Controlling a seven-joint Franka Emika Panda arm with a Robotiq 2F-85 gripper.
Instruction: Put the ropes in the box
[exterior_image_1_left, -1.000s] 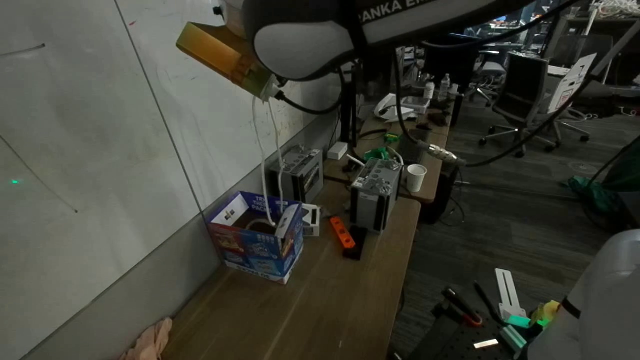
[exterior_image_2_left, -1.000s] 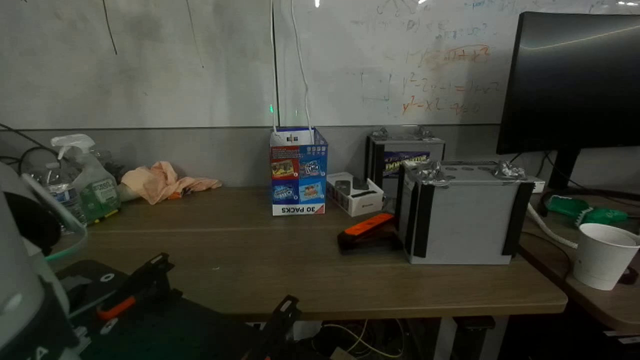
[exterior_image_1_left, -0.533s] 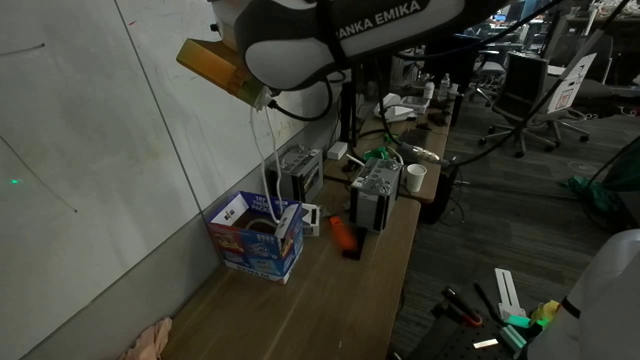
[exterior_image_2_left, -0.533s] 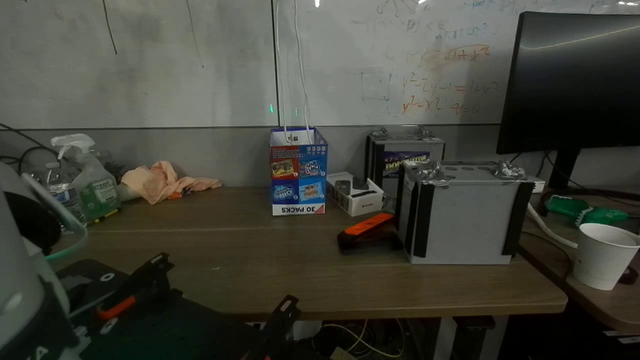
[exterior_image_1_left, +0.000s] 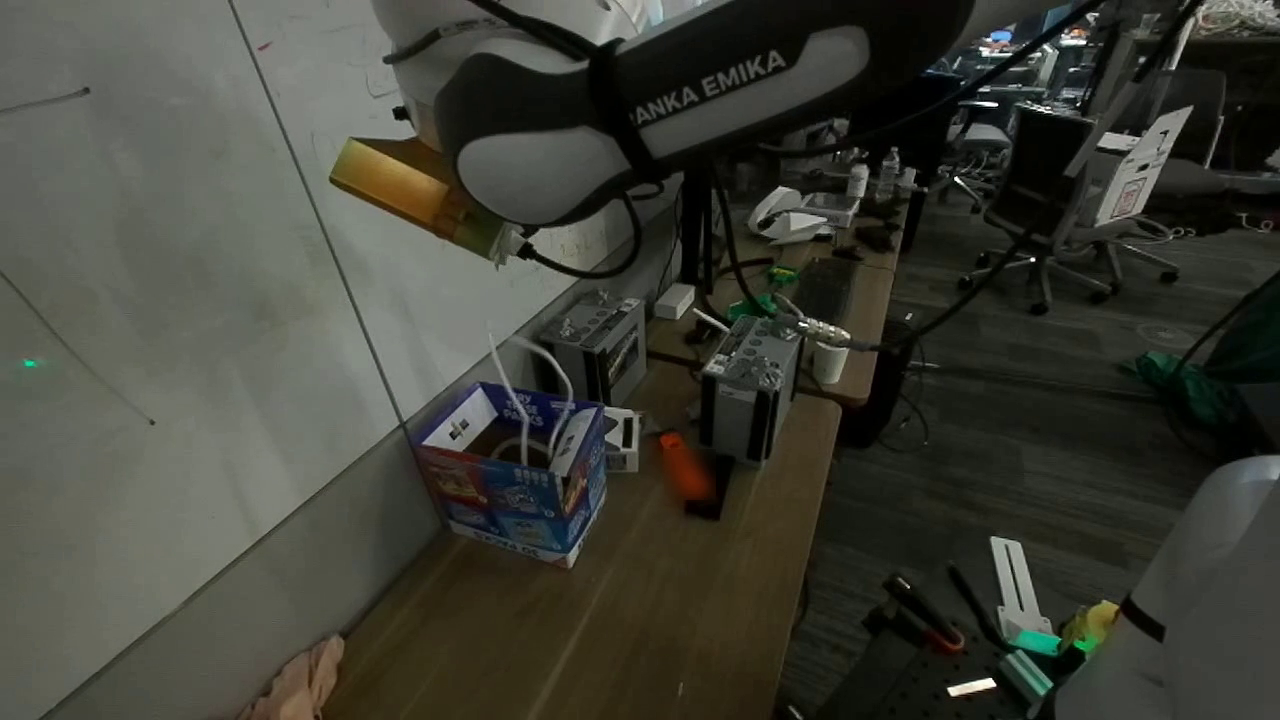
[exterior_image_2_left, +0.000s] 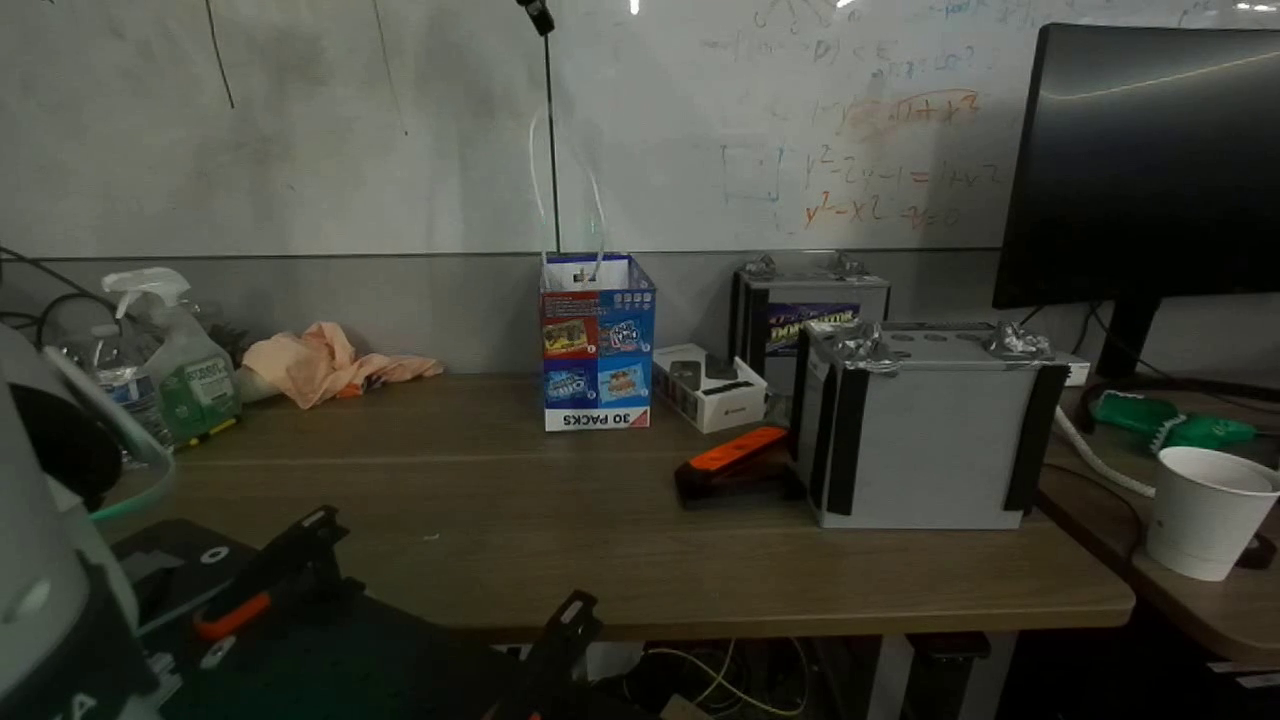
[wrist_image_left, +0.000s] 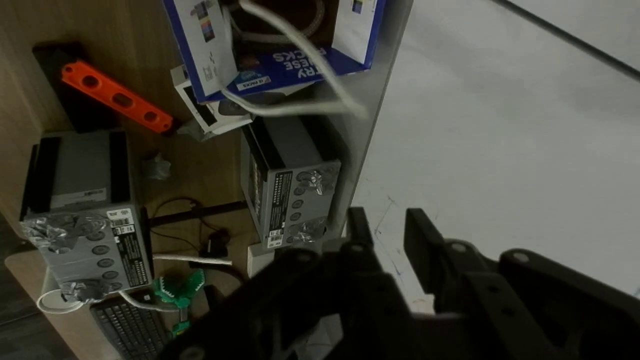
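The blue box (exterior_image_1_left: 510, 500) stands upright on the table against the wall, its top open. It also shows in an exterior view (exterior_image_2_left: 598, 345) and at the top of the wrist view (wrist_image_left: 280, 67). The white ropes (exterior_image_1_left: 508, 385) lie partly inside the box, with a loop standing up over its rim. The loop is faint in an exterior view (exterior_image_2_left: 538, 165) and arches over the flap in the wrist view (wrist_image_left: 300, 42). My gripper (wrist_image_left: 386, 215) is open with nothing between its fingers. It is above the box, apart from the rope; its dark tip shows in an exterior view (exterior_image_2_left: 538, 15).
Two grey-black devices (exterior_image_2_left: 935, 430) stand beside the box. A small white box (exterior_image_2_left: 712, 390) touches or nearly touches it. An orange tool (exterior_image_1_left: 685, 470) lies in front. The whiteboard (exterior_image_1_left: 200, 250) rises directly behind. A peach cloth (exterior_image_2_left: 320, 365) and spray bottle (exterior_image_2_left: 190, 360) sit along the wall.
The arm has come lower. The rope hung in two strands from my gripper; now the gripper has let go and the loop has dropped toward the box.
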